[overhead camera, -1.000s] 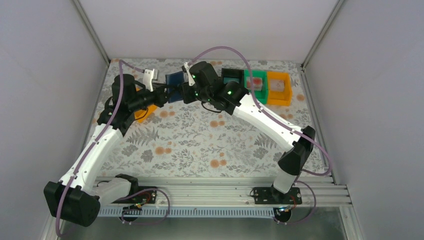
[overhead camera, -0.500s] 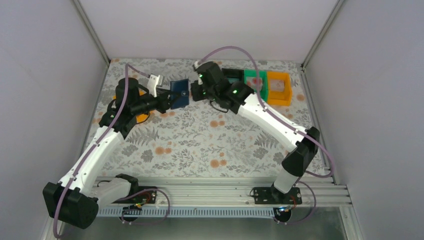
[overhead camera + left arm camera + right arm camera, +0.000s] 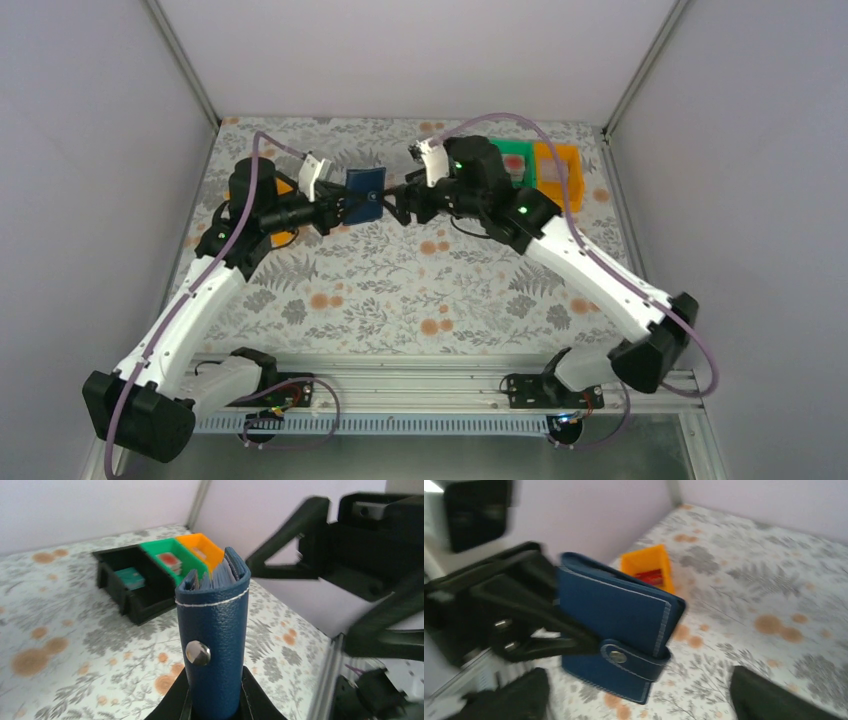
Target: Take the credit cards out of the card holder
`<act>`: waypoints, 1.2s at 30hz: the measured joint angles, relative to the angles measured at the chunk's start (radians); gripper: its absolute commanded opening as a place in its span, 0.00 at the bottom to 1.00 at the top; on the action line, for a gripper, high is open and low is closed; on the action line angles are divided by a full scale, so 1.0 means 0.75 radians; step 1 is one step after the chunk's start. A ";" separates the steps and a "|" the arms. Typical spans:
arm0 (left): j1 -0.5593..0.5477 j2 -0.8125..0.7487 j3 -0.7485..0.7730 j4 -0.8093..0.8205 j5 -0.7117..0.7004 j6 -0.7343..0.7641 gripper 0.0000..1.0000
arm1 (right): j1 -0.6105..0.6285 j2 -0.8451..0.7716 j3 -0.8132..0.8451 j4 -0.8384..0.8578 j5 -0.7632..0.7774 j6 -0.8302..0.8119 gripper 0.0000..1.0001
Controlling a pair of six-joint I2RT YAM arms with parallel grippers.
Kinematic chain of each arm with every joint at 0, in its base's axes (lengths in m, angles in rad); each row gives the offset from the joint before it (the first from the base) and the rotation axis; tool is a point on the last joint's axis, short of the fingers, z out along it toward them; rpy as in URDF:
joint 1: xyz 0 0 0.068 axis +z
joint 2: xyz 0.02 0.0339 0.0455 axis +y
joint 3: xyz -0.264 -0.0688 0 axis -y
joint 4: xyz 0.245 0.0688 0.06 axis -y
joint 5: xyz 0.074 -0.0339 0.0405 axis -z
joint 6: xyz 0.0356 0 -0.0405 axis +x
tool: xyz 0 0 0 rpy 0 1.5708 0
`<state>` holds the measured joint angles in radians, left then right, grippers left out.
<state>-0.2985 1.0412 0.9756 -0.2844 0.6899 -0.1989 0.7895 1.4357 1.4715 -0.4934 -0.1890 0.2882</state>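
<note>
A counter (image 3: pixel 400 290) covered in a print of grey leaves and orange blossoms sits inside a 3-sided booth. Plain pale lilac panels form the back wall (image 3: pixel 420 50), left wall (image 3: pixel 80 150) and right wall (image 3: pixel 760 200). They meet at 2 aluminium uprights, the left post (image 3: pixel 185 62) and the right post (image 3: pixel 645 65). A ribbed aluminium rail (image 3: pixel 420 385) runs along the counter's near edge, with bare sheet metal (image 3: pixel 420 462) below it. Soft, even light falls across the print.
</note>
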 measured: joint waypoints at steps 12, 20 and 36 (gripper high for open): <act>-0.022 -0.036 0.092 -0.074 0.564 0.455 0.02 | -0.172 -0.234 -0.122 0.245 -0.726 -0.165 0.99; -0.034 -0.036 0.111 -0.082 0.688 0.495 0.02 | -0.137 -0.176 -0.122 0.229 -0.892 -0.229 0.64; -0.036 -0.036 0.111 -0.100 0.719 0.469 0.48 | -0.113 -0.141 -0.018 -0.020 -0.957 -0.419 0.04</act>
<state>-0.3256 1.0142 1.0588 -0.3595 1.2289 0.1532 0.7048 1.3300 1.4578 -0.5087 -0.9070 -0.0261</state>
